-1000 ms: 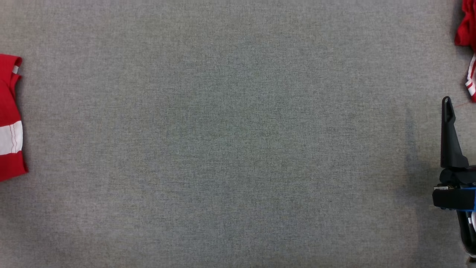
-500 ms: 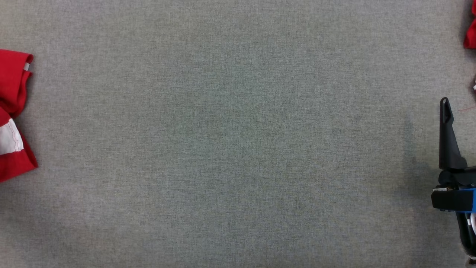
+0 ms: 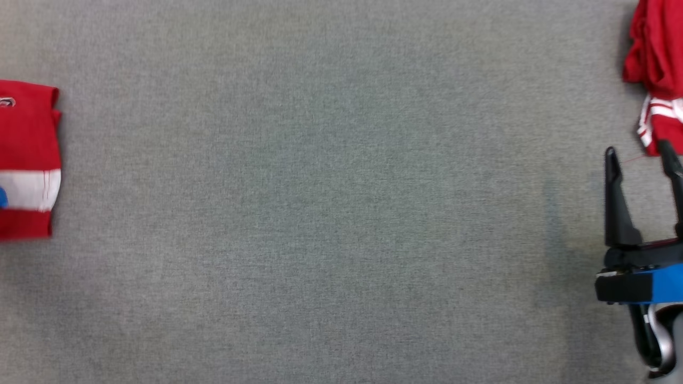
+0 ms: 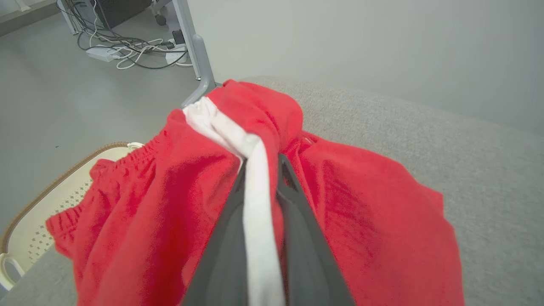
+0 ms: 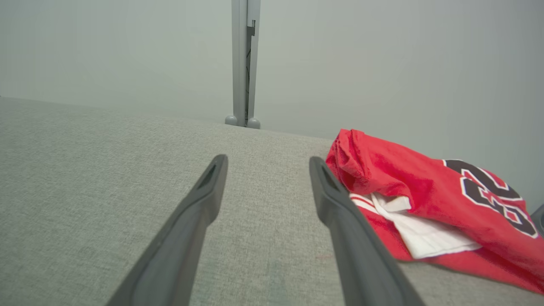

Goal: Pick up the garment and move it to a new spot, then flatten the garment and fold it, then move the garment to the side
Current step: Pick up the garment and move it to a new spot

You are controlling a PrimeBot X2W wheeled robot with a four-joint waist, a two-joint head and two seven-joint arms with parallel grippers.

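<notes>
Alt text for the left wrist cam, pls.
The left claw is pinched shut on the white stripe of a red garment bunched on the grey table. A cream basket shows at lower left, floor cables at upper left.

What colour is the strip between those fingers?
White stripe on red garment; clearest in left wrist view.

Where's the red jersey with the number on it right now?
The red jersey lies crumpled on the grey table at the head view's upper right corner, just beyond the right tool.
</notes>
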